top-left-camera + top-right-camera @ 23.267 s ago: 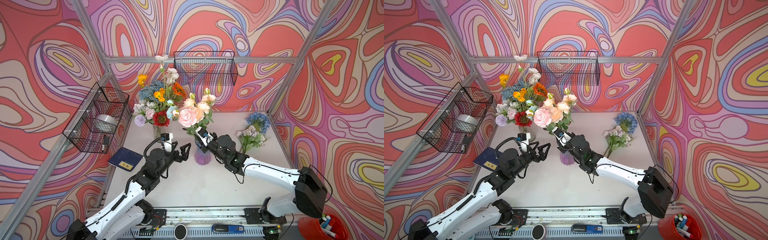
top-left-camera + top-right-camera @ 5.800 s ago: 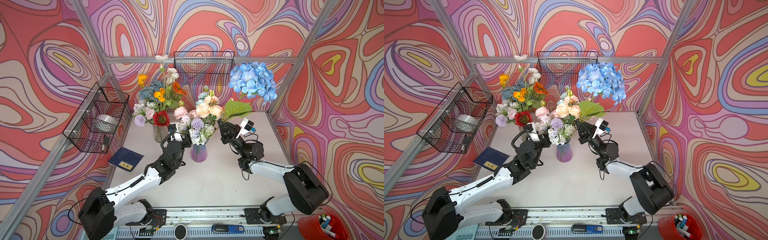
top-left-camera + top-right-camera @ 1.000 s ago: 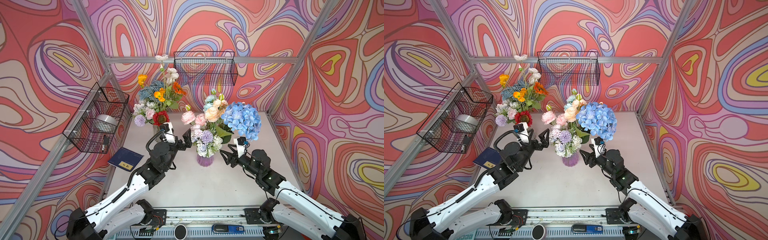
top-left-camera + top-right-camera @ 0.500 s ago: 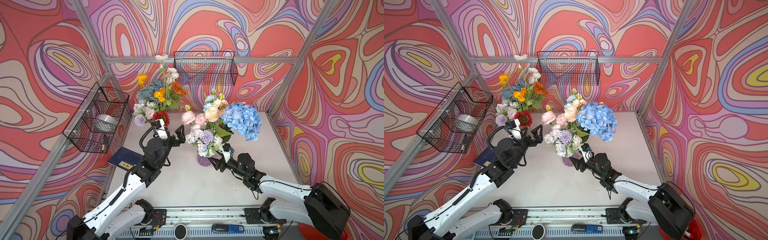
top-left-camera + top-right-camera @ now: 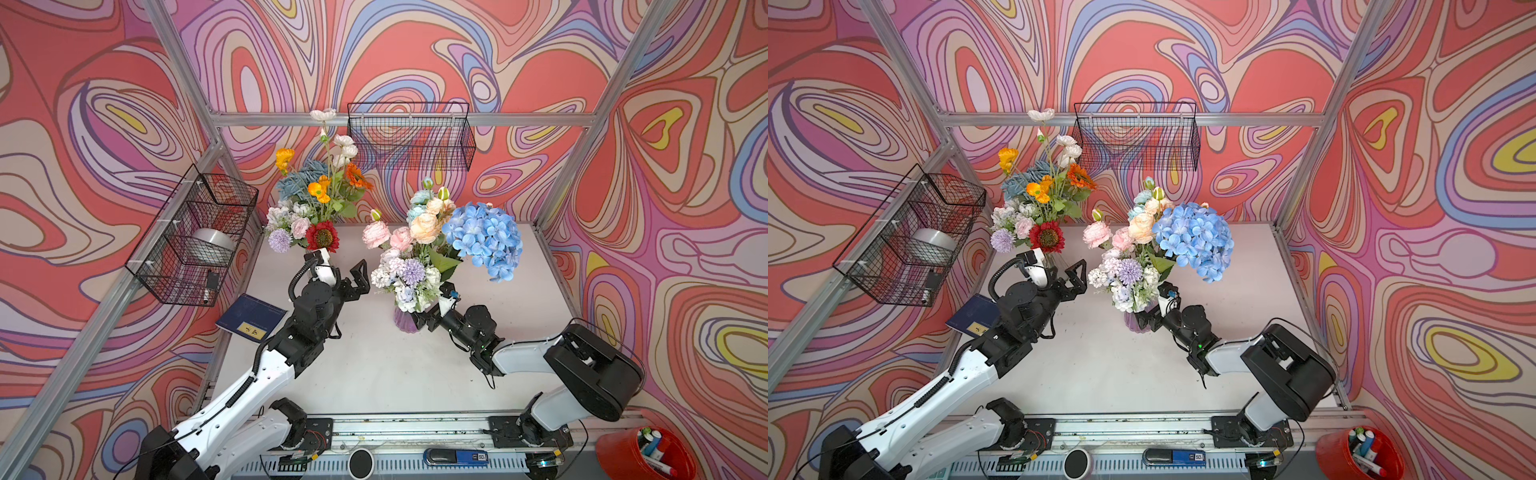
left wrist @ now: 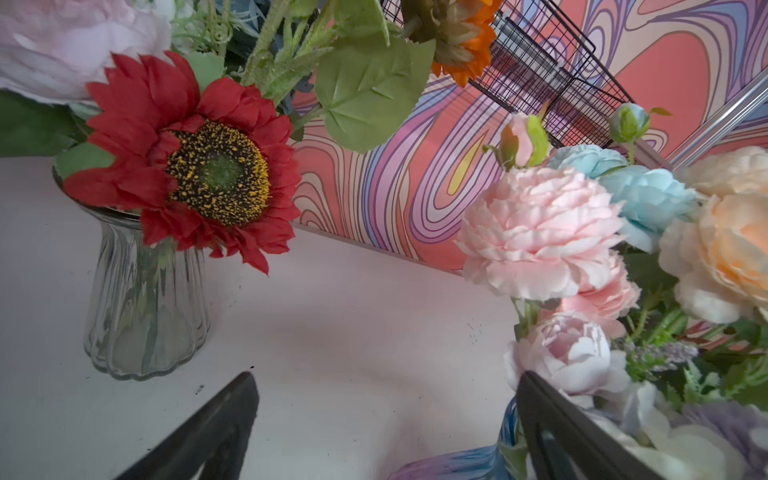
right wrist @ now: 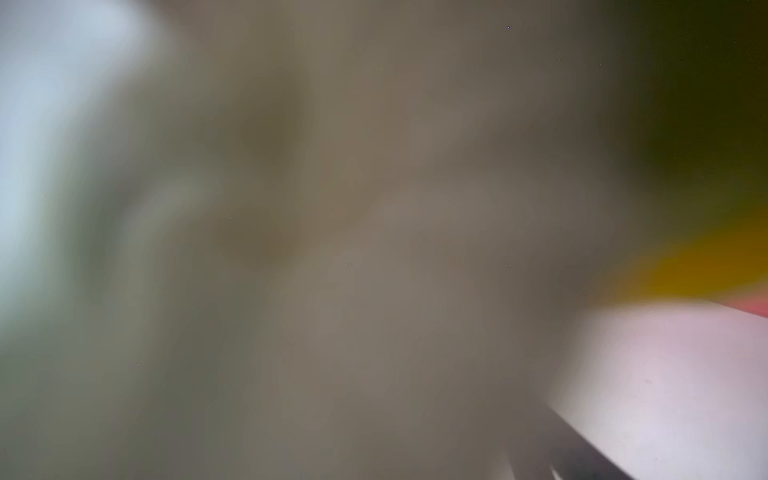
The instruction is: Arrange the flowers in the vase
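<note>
Standing in purple vase (image 5: pixel 405 323): the right-hand flowers (image 5: pixel 422 227), blue hydrangea (image 5: pixel 484 239) included; none loose on worktop (image 5: pixel 374 365). Left fingers (image 5: pixel 360 267) spread, empty; right fingers (image 5: pixel 420 319): also spread.

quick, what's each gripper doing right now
left gripper: open, holding nothing
right gripper: low beside the vase, half hidden under the flowers; open

Robot lab cell: aluminium frame (image 5: pixel 270 119), printed walls (image 5: pixel 415 50) (swirly).
</note>
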You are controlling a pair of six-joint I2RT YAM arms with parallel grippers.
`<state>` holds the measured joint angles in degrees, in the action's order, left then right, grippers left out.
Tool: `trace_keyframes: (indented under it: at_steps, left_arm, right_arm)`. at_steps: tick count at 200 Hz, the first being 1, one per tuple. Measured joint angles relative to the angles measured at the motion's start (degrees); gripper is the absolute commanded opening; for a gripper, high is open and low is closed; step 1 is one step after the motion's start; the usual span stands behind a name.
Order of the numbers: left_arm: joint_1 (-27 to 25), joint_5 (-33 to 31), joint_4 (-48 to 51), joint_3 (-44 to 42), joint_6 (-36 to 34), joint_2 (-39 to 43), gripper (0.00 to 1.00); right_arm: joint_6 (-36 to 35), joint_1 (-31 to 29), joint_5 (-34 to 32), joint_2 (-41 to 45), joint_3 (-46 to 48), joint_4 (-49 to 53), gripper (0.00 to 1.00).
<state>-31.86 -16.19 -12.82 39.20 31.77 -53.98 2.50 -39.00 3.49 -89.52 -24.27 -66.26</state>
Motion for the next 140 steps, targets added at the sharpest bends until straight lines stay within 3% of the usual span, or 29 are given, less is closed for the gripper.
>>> trace_keyframes:
  at_steps: [57,80,124,140]
  left_arm:
    - [0.48,-0.15,0.26,-1.70,0.83,0.31,1.00]
    - [0.52,-0.13,0.22,-1.86,1.03,0.31,1.00]
    - [0.83,-0.13,0.17,-2.45,1.07,0.26,1.00]
    - [0.98,-0.15,0.13,-2.75,1.07,0.26,1.00]
  right_arm:
    - [-0.70,0.00,0.09,-7.04,-5.40,-5.09,0.92]
    - [-0.63,0.00,0.07,-9.07,-5.95,-6.62,0.78]
    - [-0.55,-0.13,-1.05,-10.73,-6.25,-7.93,0.66]
    - [-1.22,-0.13,-1.75,-11.43,-6.25,-8.90,0.55]
